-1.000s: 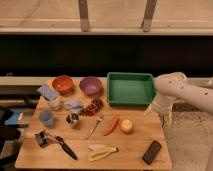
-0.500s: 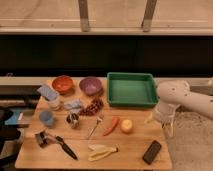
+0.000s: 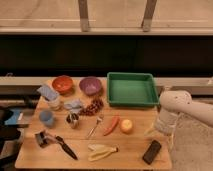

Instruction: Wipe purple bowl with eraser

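Firstly, eraser axis: the small dark brown-black rectangular eraser block (image 3: 152,151) lies flat with its long axis on a diagonal; its near end points toward the front left and its far end toward the back right
Eraser place: near the front right corner of the light wooden table (image 3: 132,156); well apart from the bowl
Bowl place: the round purple bowl with a lighter inside (image 3: 90,85) stands upright at the back of the table; it sits between the round orange-red bowl (image 3: 62,84) and the green rectangular plastic tray (image 3: 131,90)
Gripper place: the two-finger gripper (image 3: 161,134) hangs from the white arm (image 3: 186,105) at the table's right edge; it is in front of the tray and just behind the eraser, not touching it
Gripper state: fingers spread wide; nothing held between them
Count, task things: one eraser; one purple bowl
Count, containers: two bowls in all; one tray; one small blue cup (image 3: 46,117)
Count, food: one long orange-red vegetable (image 3: 112,125); one round yellow-orange fruit (image 3: 126,125) just beside it; one yellow banana (image 3: 101,151); one dark red bunch of grapes (image 3: 92,106)
Count, tools: one black-handled knife and one silver-and-black gadget at the front left; one fork in the middle
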